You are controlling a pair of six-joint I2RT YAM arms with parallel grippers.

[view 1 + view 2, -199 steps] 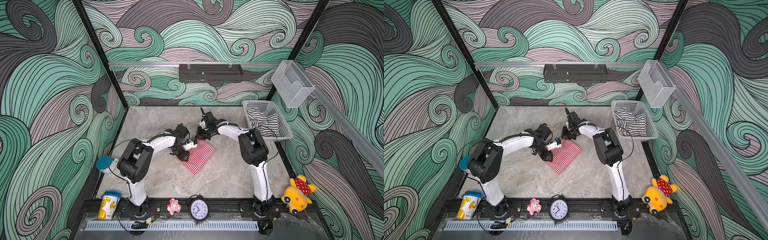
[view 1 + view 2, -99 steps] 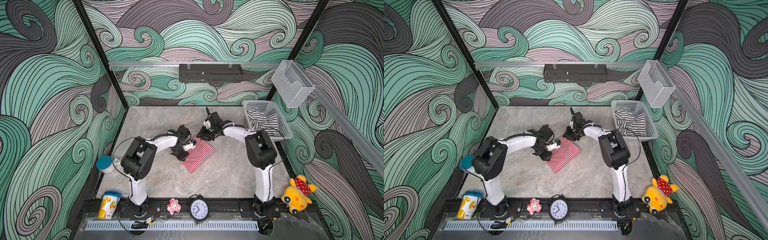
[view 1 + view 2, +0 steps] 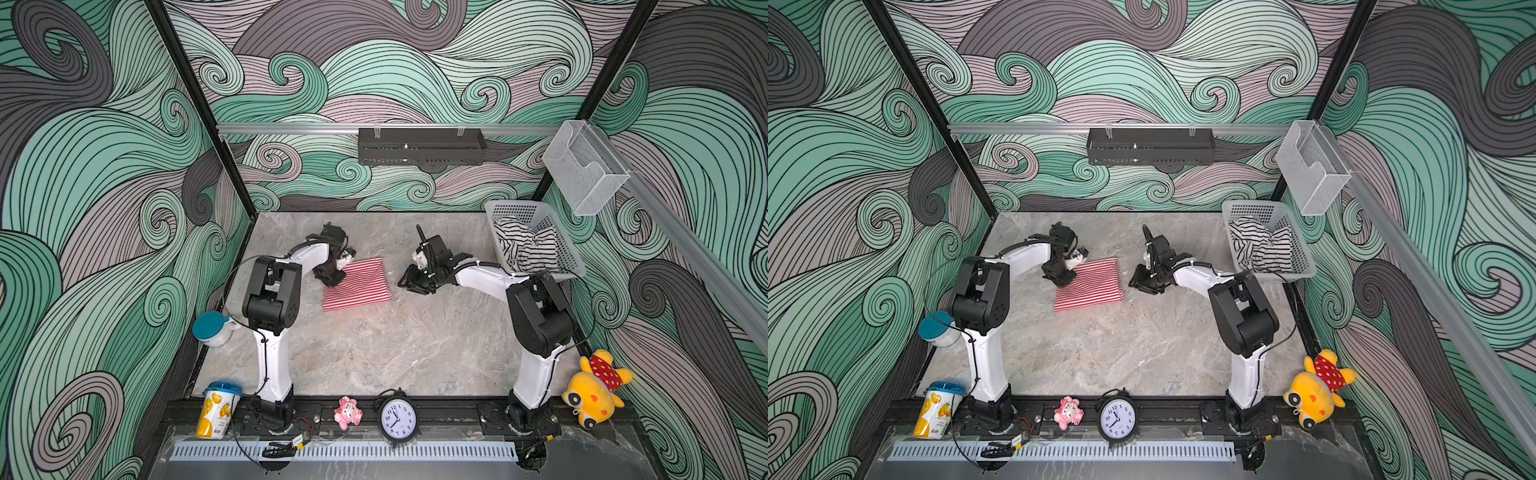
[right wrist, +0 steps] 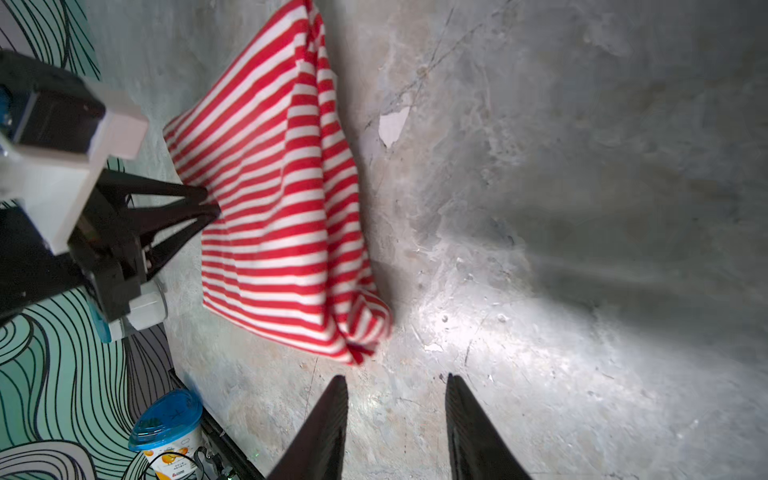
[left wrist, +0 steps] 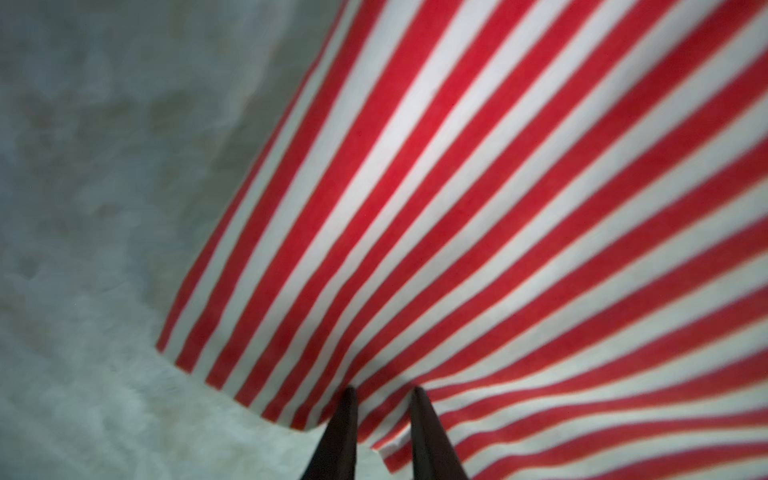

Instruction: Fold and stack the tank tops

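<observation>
Clamping left jaws on the folded red-striped tank top [image 3: 357, 284] on the bench [image 3: 415, 345], with right jaws apart, empty, beside it. Leaving the black-striped tank top [image 3: 521, 249] crumpled in the basket [image 3: 567, 253], unfolded, unstacked.

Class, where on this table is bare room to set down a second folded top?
Biggest free patch: table between the red-striped top and the clock. A narrower strip runs along the back wall. Crowded: around the top, left hand on it, right hand beside it; also by the basket.
</observation>
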